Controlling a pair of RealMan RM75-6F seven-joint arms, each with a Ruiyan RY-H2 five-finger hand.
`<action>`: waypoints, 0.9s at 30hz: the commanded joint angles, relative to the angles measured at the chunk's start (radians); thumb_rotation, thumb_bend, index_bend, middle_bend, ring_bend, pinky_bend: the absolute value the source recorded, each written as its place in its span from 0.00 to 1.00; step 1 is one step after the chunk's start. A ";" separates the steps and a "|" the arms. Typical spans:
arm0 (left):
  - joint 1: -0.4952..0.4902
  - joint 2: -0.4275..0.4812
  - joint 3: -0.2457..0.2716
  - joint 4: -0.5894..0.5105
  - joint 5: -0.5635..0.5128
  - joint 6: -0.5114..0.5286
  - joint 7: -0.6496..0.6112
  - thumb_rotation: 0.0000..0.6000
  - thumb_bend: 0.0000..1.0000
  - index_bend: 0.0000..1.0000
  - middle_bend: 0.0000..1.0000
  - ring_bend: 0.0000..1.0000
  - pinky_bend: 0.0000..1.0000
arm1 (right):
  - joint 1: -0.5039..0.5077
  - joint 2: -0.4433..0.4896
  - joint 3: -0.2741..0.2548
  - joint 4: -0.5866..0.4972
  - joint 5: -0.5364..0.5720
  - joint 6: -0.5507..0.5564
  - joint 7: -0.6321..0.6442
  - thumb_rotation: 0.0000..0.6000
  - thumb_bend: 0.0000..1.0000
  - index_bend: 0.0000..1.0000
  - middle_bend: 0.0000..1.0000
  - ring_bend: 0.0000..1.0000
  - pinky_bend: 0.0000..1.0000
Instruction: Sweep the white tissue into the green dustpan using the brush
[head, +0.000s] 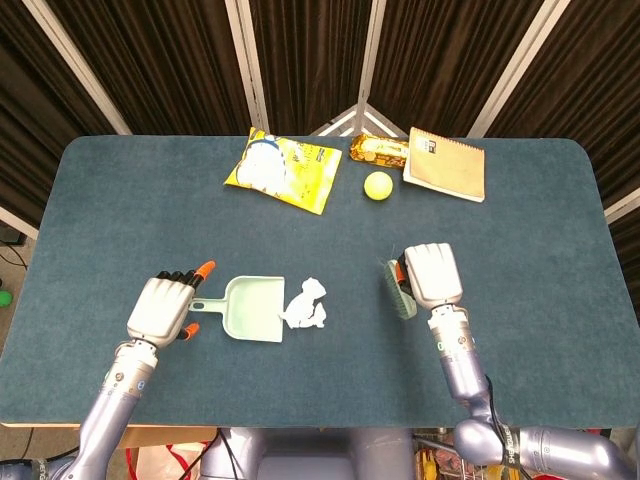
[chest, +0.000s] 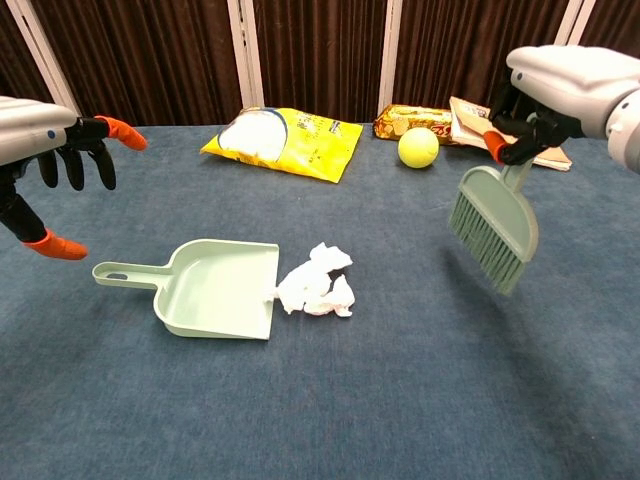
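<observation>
The right hand (chest: 560, 85) is gripping the brush (chest: 493, 228) by its handle, fingers curled round it, and is holding it off the table with the bristles hanging down and tilted toward the tissue (chest: 316, 283). The tissue is lying well to the left of that hand, touching the open lip of the dustpan (chest: 215, 290). The left hand (chest: 40, 135) is hovering open, fingers spread and holding nothing, just above and behind the dustpan's handle, which is pointing toward it.

The main risk looks to be the dustpan: nothing is pinning it, so a push from the brush would probably slide pan and tissue together toward the left hand instead of loading the tissue. If the left hand closes on the handle off-centre, the pan could swivel and turn its lip away from the tissue. The tissue is light and crumpled; a fast or high stroke may flick it over the pan or skim past it, and a stroke coming in at an angle could nudge it round the pan's corner. The brush is hanging from a grip high on its handle, so it may twist when the bristles are pressing on the cloth.

Beyond the right hand are lying a yellow bag (chest: 285, 140), a ball (chest: 418, 147), a packet (chest: 410, 120) and a notebook (head: 446, 163); their printing is too small to read.
</observation>
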 joint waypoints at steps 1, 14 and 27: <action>-0.008 -0.005 0.003 0.008 -0.015 0.010 0.017 1.00 0.08 0.12 0.29 0.36 0.38 | 0.005 0.002 0.005 0.002 -0.006 0.011 -0.005 1.00 0.57 1.00 0.98 0.98 0.96; -0.162 -0.104 -0.033 0.069 -0.378 0.074 0.375 1.00 0.12 0.15 0.59 0.60 0.59 | 0.006 -0.010 -0.017 0.002 0.006 0.019 -0.005 1.00 0.57 1.00 0.98 0.98 0.96; -0.221 -0.230 -0.049 0.238 -0.470 0.078 0.325 1.00 0.26 0.32 0.95 0.93 0.89 | 0.003 -0.003 -0.027 0.025 0.004 0.015 0.021 1.00 0.57 1.00 0.98 0.98 0.96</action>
